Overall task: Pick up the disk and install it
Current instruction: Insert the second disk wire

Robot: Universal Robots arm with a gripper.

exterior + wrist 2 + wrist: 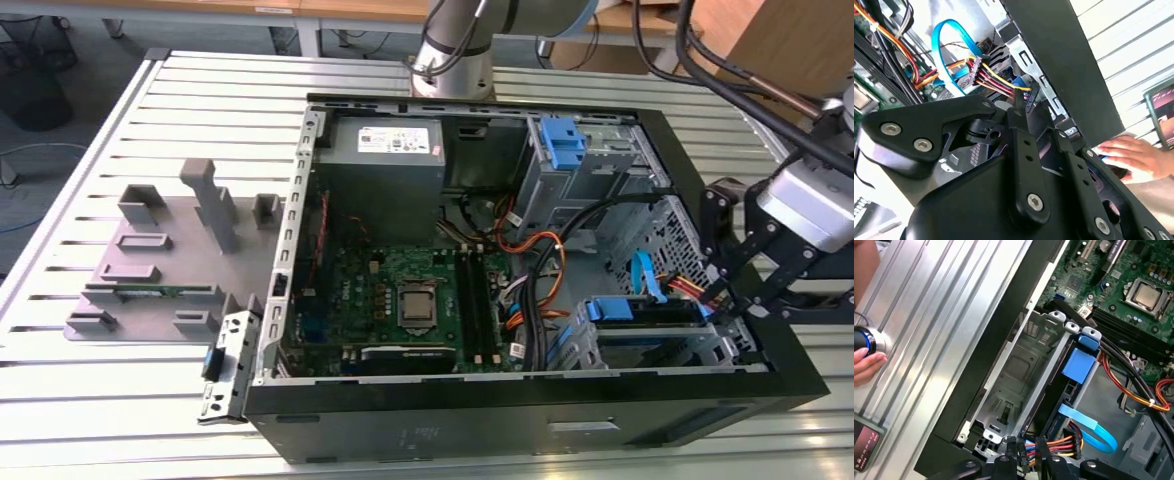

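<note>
Disk (650, 335) placement: it sits inside the lower drive cage of the open computer case (441, 425), at the exterior view's right, with its blue carrier frame showing at the cage mouth. In the first wrist view the blue carrier tab (1080, 363) lies against the metal drive cage (1019, 370), beside the motherboard (1134, 285). A blue data cable (1089, 427) and a bundle of red, yellow and black power wires (1059, 445) run to the drive's end. The gripper (741, 300) stands at the case's right wall, just beside the drive cage, with its black linkage close to the cable connectors. Its fingers hold nothing that can be seen; they stand a little apart. A person's hand (1134, 157) rests on the slatted table (160, 400) outside the case, on a blue knob (861, 340).
</note>
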